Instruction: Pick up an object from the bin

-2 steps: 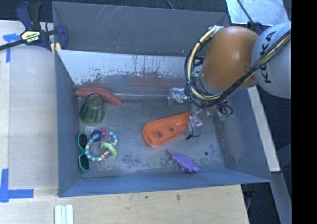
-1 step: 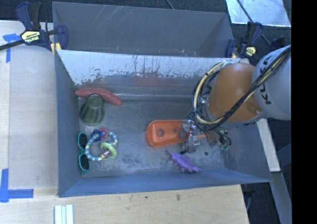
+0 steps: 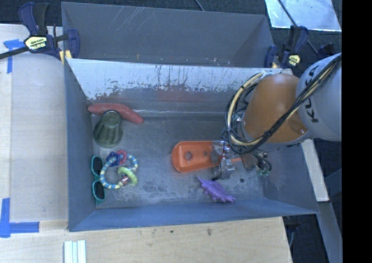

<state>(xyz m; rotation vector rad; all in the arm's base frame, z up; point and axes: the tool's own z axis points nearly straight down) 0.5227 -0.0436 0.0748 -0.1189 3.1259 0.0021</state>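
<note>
My gripper point(image 3: 224, 162) is low in the right half of the bin, below the arm's orange cover. It sits at the right end of a flat orange piece with a round hole point(image 3: 190, 156) that lies on the bin floor. Whether it touches that piece I cannot tell. A small purple toy point(image 3: 217, 191) lies just in front of the gripper, near the bin's front wall.
At the left lie a red sausage-shaped thing point(image 3: 116, 112), a dark green cup point(image 3: 108, 128), a multicoloured ring toy point(image 3: 119, 170) and teal sunglasses point(image 3: 96, 178). The arm and its cables cover the bin's right side.
</note>
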